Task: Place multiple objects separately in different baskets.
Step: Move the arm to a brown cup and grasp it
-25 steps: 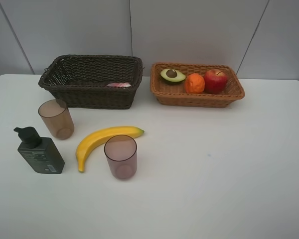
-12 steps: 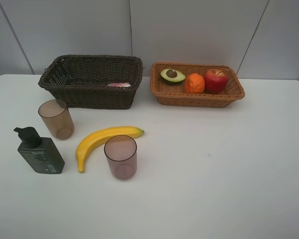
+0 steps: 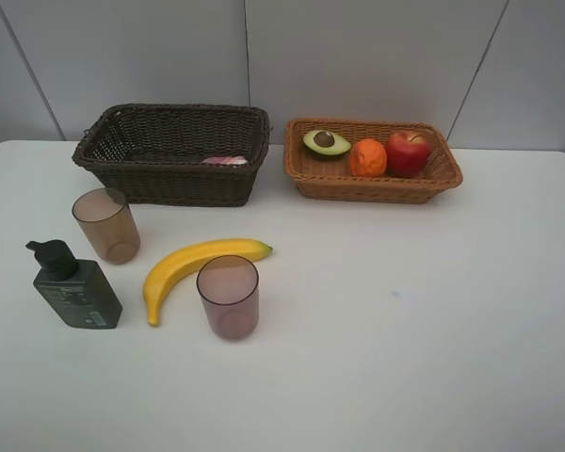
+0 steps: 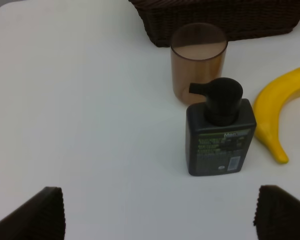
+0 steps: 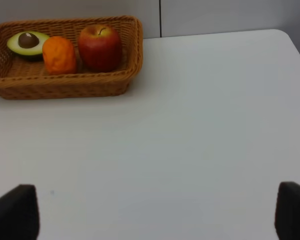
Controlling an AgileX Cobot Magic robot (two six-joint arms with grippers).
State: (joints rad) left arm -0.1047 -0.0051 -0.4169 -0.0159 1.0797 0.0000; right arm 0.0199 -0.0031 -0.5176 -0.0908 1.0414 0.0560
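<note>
**Desk:** What has moved on the table [image 3: 405,330] in the last second?

**Photographer:** Nothing. The banana [image 3: 200,264], the cup [image 3: 106,224], the second cup [image 3: 228,296] and the pump bottle [image 3: 75,287] lie exactly where they lay. Neither arm has come into the high view.

**Desk:** How far along is the sorting?

**Photographer:** About half done, by the look of it. The avocado [image 3: 326,142], orange [image 3: 367,157] and apple [image 3: 408,153] sit together in the light basket [image 3: 372,186], just beside the dark basket [image 3: 169,184] on the right arm's side. A pink bottle [image 3: 225,160] lies inside the dark basket, low against its front wall. Fruit seems bound for one basket and containers for the other.

**Desk:** And what is left out?

**Photographer:** The banana lies in front of the dark basket. The cup stands upright near that basket's front wall, toward the left arm's side. The second cup stands farther out, past the banana. The pump bottle stands upright in front of the first cup.

**Desk:** The grippers?

**Photographer:** The left gripper [image 4: 160,215] hangs released and empty, well back from the dark basket, facing the pump bottle. The right gripper [image 5: 152,212] is spread just as wide, with nothing between its jaws.
</note>
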